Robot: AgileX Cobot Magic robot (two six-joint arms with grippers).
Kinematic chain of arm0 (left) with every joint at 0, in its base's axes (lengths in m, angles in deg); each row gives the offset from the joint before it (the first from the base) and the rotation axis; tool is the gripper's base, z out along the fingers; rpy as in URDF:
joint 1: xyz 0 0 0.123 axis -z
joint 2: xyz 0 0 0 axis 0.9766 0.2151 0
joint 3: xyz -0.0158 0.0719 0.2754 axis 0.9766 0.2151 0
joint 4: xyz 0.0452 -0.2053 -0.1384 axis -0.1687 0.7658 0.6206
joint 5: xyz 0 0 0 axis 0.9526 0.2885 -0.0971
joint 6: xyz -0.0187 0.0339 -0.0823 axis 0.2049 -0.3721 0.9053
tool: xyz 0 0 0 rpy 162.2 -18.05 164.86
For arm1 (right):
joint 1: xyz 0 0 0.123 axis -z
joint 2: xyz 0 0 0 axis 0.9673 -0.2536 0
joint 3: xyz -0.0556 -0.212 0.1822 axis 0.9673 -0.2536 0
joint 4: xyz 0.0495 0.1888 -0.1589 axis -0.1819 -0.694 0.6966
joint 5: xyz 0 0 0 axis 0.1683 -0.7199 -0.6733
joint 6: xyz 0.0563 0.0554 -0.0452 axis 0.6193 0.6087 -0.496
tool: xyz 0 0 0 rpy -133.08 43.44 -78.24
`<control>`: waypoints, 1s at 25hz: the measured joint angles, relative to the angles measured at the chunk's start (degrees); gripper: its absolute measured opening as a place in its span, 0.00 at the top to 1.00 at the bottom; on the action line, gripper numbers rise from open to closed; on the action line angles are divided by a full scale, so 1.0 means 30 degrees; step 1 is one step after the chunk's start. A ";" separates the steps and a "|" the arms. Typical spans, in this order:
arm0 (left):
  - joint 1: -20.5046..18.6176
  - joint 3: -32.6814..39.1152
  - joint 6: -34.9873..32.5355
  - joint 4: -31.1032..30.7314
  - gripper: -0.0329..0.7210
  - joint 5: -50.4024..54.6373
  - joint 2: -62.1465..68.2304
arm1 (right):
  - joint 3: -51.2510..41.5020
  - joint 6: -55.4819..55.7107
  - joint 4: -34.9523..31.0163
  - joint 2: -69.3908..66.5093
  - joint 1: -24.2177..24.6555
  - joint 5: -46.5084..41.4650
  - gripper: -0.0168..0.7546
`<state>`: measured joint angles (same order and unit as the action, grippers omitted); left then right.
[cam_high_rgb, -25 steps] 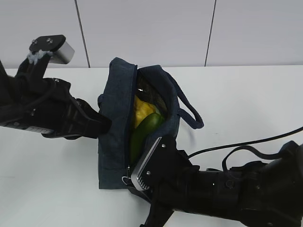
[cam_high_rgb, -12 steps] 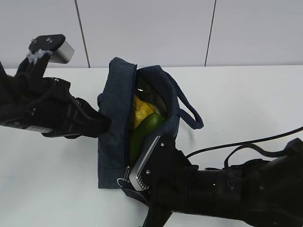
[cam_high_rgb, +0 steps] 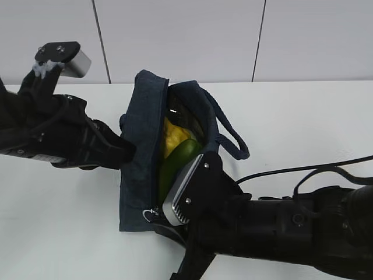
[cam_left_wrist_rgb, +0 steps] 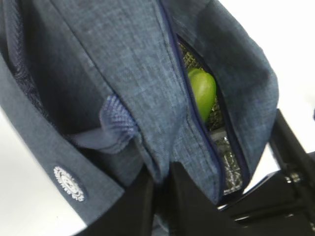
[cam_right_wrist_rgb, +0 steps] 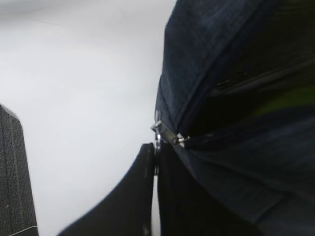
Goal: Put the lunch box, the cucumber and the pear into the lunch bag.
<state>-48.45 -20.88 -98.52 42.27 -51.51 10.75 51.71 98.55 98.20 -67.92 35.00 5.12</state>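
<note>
Exterior, left wrist and right wrist views of a white table (cam_high_rgb: 303, 122) with two black arms at work on a dark blue lunch bag (cam_high_rgb: 143, 134).

The lunch bag lies near the middle of the table with its long zipper opening turned upward and gaping; its loop handle (cam_high_rgb: 233, 137) falls to the right onto the tabletop.

Inside the opening, the yellow pear (cam_high_rgb: 173, 137) sits toward the far end. The green cucumber (cam_high_rgb: 178, 160) lies just beside it on the near side, touching it, with its rounded end visible through the slit in the left wrist view (cam_left_wrist_rgb: 203, 91). The lunch box cannot be made out in any view.

The left gripper (cam_left_wrist_rgb: 160, 189) meets the bag's left wall from the side. Its fingers are clenched on a fold of the blue fabric below the zipper edge.

The right gripper (cam_right_wrist_rgb: 155, 162) is at the near end of the bag, directly under the metal zipper pull (cam_right_wrist_rgb: 165, 132). Its fingers are pressed together, pinching the ring of the pull where the zipper track ends. In the exterior view this pull (cam_high_rgb: 150, 213) shows at the bag's near corner, just left of the right arm's wrist.
</note>
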 joint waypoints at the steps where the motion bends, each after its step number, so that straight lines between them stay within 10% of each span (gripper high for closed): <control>1: 0.0000 0.0000 0.0000 0.0000 0.95 -0.0036 0.0112 | -0.0017 0.0041 0.0040 0.0239 0.0000 -0.0294 0.98; 25: 0.0000 -0.0093 -0.0046 -0.0055 0.95 0.0262 0.0673 | -0.0087 0.0541 0.0725 0.4776 0.0000 -0.1946 0.98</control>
<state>-48.45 -21.16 -98.66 42.10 -50.73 12.77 51.45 100.17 100.37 -53.59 35.00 -0.71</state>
